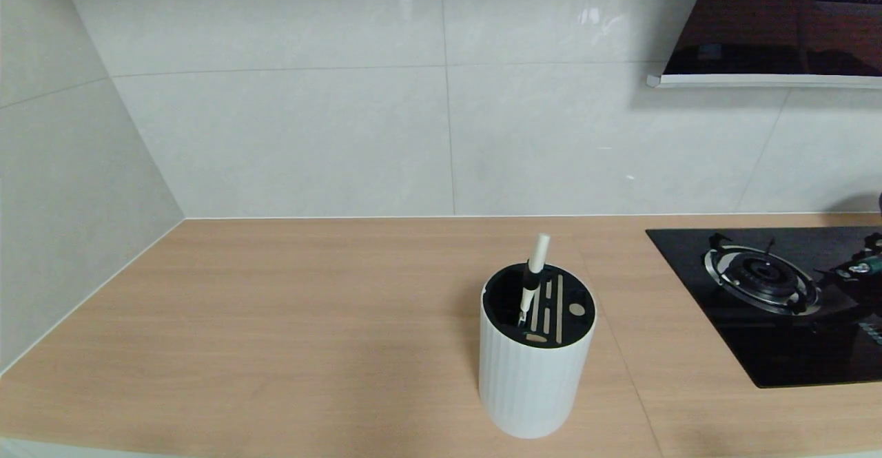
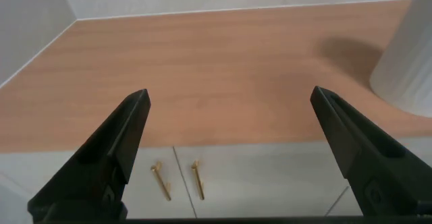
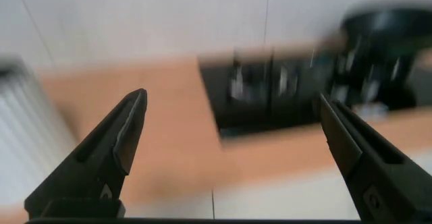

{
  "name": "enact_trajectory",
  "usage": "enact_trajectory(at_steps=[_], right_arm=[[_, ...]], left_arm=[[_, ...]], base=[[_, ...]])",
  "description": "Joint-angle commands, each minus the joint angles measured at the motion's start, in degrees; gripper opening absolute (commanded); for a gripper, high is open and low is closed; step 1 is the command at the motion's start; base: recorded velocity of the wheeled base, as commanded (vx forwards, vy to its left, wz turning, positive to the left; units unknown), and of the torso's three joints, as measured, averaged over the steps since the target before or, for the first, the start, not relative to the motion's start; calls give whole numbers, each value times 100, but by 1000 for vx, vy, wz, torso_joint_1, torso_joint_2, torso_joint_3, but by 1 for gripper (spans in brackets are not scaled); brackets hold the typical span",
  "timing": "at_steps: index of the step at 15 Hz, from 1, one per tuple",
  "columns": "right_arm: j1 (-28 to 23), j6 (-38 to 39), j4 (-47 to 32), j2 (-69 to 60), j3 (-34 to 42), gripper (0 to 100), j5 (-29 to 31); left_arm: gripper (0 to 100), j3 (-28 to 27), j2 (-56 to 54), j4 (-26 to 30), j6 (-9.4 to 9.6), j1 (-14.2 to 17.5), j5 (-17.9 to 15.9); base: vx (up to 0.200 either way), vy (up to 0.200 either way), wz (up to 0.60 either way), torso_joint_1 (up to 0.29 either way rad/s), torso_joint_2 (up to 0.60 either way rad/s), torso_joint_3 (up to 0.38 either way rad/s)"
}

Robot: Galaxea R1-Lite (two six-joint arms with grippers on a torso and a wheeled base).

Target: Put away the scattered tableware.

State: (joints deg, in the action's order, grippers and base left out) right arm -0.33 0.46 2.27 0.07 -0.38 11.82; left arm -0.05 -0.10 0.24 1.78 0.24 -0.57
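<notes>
You look to be between pieces, or near the end. The one piece of tableware on view is a white-handled utensil (image 1: 532, 277), and it is stowed in the white ribbed utensil holder (image 1: 534, 375). The holder stands on the table (image 1: 275, 306) at about five o'clock in the head view, close to the front edge. The utensil sits in the open well on the left side of the holder's black top, with its handle leaning toward one o'clock. The gas hob (image 1: 765, 293) lies at three o'clock, well apart from the holder.

My judgement is that your next move is a search, not a grasp. Find whatever loose piece is left, then bring an arm down over it with the jaws wide.

Left gripper (image 2: 228, 94): jaws spread wide, holding nothing and touching nothing. It hangs over the table's front edge above the cabinet doors (image 2: 270, 177), and the holder is off to one side.

Right gripper (image 3: 231, 97): jaws spread just as wide and empty, above the table — the holder on one side, the hob on the other.
</notes>
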Motion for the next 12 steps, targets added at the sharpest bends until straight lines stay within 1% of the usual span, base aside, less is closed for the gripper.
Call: enact_trajectory(at_steps=[1, 2, 3, 4, 5, 7, 12], right_arm=[[7, 165, 19, 1, 20, 100, -31], [7, 253, 2, 1, 20, 100, -84], [7, 340, -42, 1, 20, 100, -356], [7, 288, -209, 1, 29, 100, -682], [7, 121, -262, 1, 20, 100, -796], [7, -125, -262, 1, 20, 100, -1367], [33, -38, -262, 1, 20, 100, -1332]], left_arm=[[100, 5, 10, -7, -143, 2, 5], [100, 5, 10, -16, -143, 2, 13], [100, 5, 10, -16, -152, 2, 13], [100, 5, 10, -16, -143, 2, 5], [100, 5, 10, -16, -143, 2, 13], [100, 5, 10, -16, -143, 2, 13], [100, 5, 10, -16, -152, 2, 13]], base=[[0, 0, 0, 0, 0, 0], [0, 0, 0, 0, 0, 0], [0, 0, 0, 0, 0, 0], [0, 0, 0, 0, 0, 0], [0, 0, 0, 0, 0, 0], [0, 0, 0, 0, 0, 0], [0, 0, 0, 0, 0, 0]])
